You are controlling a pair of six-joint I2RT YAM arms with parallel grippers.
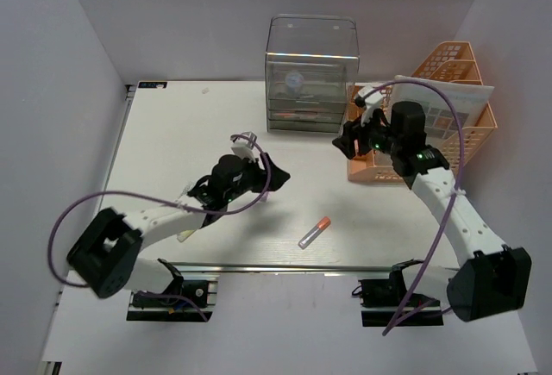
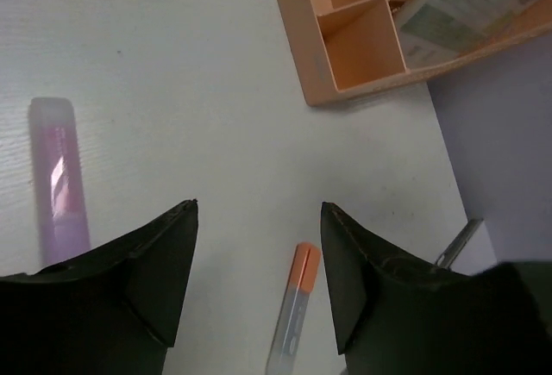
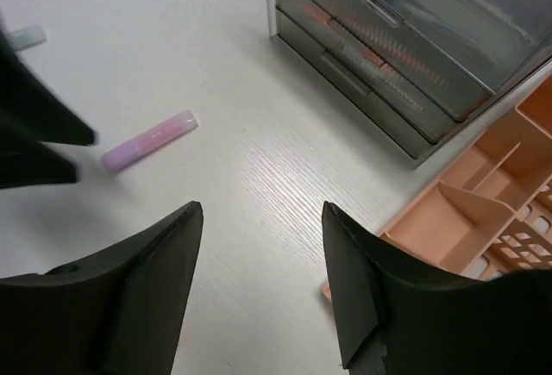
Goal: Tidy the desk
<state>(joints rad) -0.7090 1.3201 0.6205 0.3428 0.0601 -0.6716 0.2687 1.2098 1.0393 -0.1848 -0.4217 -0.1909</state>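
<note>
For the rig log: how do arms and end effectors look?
White links, black joints on left arm and right arm, a purple cable looping along each. Black left end effector and right end effector, two wedge-shaped fingers. Right wrist shows green light.

The desk (image 1: 172, 134) is flat, white, rectangular, with a metal rail (image 1: 285, 267) in front
</note>
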